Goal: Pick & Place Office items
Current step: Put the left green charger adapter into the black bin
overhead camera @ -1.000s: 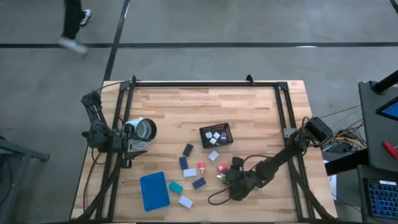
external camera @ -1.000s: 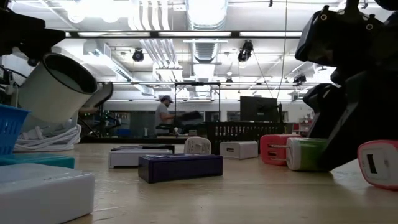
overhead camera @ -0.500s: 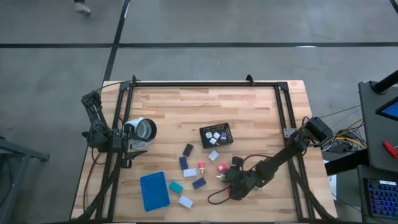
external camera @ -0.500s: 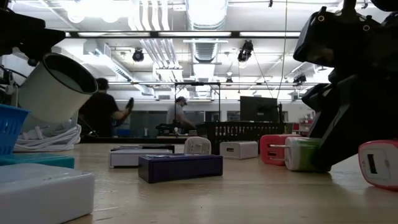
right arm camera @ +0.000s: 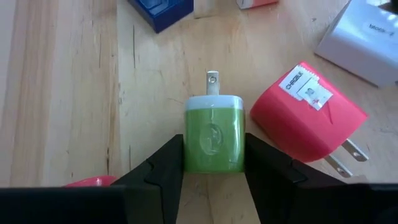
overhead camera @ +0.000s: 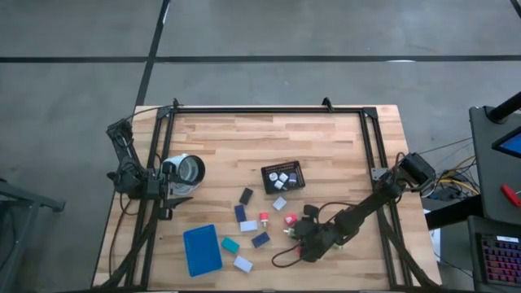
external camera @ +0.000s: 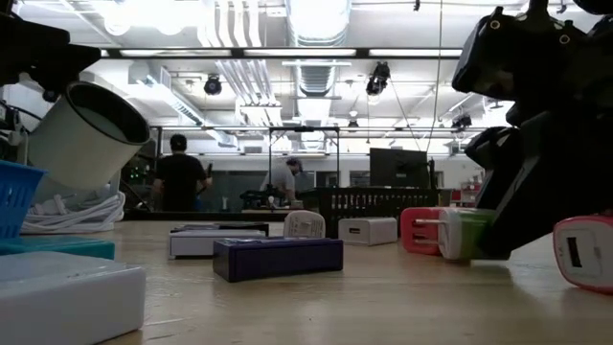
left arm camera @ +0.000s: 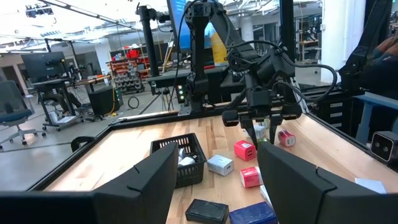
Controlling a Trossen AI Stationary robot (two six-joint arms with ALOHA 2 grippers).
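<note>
Few of the items look sorted so far. The basket [overhead camera: 283,177] just right of centre in the high view holds a handful of small white and lilac pieces, maybe four; I can't count them for sure. Everything else sits loose on the worktop [overhead camera: 244,138].

Left to do, from the high view: a black block [overhead camera: 246,195] and a navy one [overhead camera: 240,212] lower centre, a white block [overhead camera: 248,226], a teal one [overhead camera: 230,244], another navy one [overhead camera: 260,239], a white one [overhead camera: 242,263] near the bottom, a white plug [overhead camera: 279,203] just below the basket, and a red plug [overhead camera: 264,218] and a pink plug [overhead camera: 291,220] lower centre. The blue tray [overhead camera: 202,249] at lower left looks bare from above.

In hand right now: the right gripper [right arm camera: 214,171] is down at lower centre-right of the high view, its jaws squeezed on the green plug [right arm camera: 214,134], prong pointing away. In the wrist view a red plug [right arm camera: 306,121] lies just beside it, not touching as far as I can tell. The low view shows the green plug at or just above the wood, so not really carried anywhere.

The left gripper [left arm camera: 214,180] waits at the left edge by the white cup [overhead camera: 186,169], jaws wide, holding nothing.

So I'd call it early days, with most of the pile to go.
</note>
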